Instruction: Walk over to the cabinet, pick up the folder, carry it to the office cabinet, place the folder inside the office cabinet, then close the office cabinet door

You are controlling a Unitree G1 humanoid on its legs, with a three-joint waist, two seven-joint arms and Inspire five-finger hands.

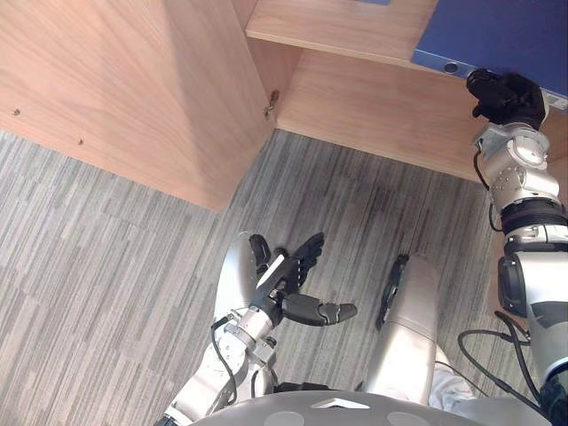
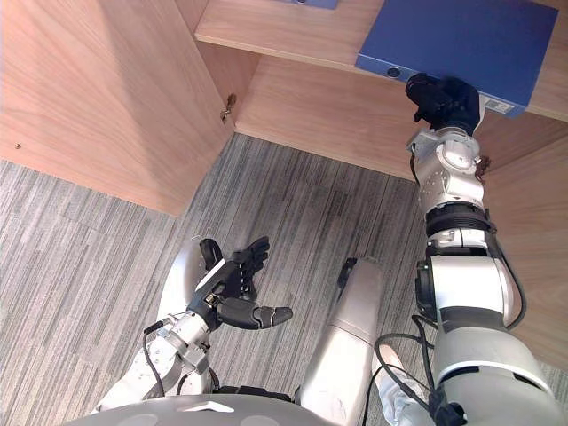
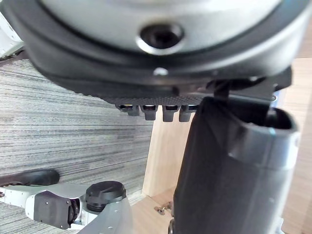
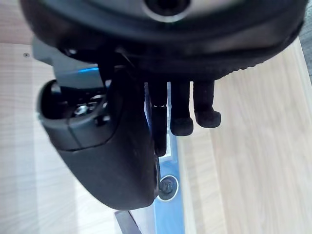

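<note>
At the light wooden shelf's (image 2: 266, 31) front edge, the right hand (image 2: 442, 99) pushes the flat blue folder (image 2: 470, 40); it should probably slide fully in, level. The left hand (image 2: 235, 288) hangs spread.

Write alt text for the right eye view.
The right hand presses against the near edge of a blue folder lying on the wooden cabinet shelf. The left hand hangs open above grey carpet, beside the open cabinet door.

The right arm reaches up and forward, its right hand (image 2: 444, 99) pushing the folder (image 2: 461, 40) with closed fingers (image 4: 183, 122), while the left hand (image 1: 293, 280) hangs low, fingers straight, thumb out.
</note>
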